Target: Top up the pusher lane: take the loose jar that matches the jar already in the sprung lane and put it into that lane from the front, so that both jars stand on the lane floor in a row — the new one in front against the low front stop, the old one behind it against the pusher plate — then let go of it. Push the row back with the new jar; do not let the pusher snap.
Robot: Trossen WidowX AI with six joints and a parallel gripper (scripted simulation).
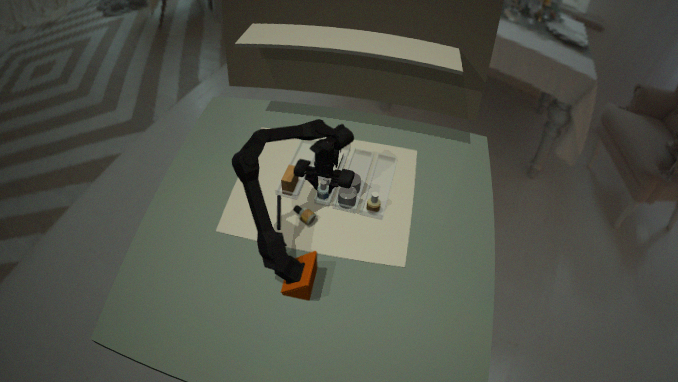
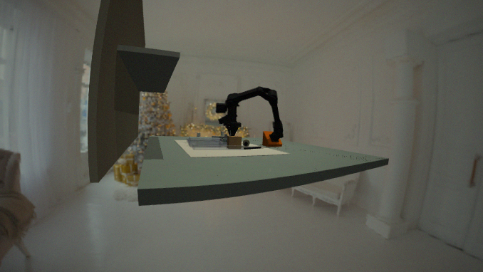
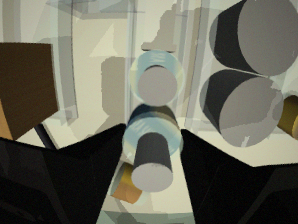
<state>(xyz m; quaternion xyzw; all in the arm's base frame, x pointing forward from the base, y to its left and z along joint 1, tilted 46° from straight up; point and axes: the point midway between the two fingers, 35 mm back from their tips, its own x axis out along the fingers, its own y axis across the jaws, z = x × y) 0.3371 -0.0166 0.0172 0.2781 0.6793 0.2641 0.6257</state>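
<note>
My claw [image 3: 154,137] is grasping the pale-blue grey-capped glass jar [image 3: 153,152] just before its matching jar [image 3: 157,83].

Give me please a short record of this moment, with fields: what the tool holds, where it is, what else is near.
tool: shut on the blue jar
position: at the front of the clear lane
lane jar: same kind, standing just beyond the held one
neighbour lane: two grey jars
loose on mat: amber jar, lying on its side
far left lane: brown box
</note>
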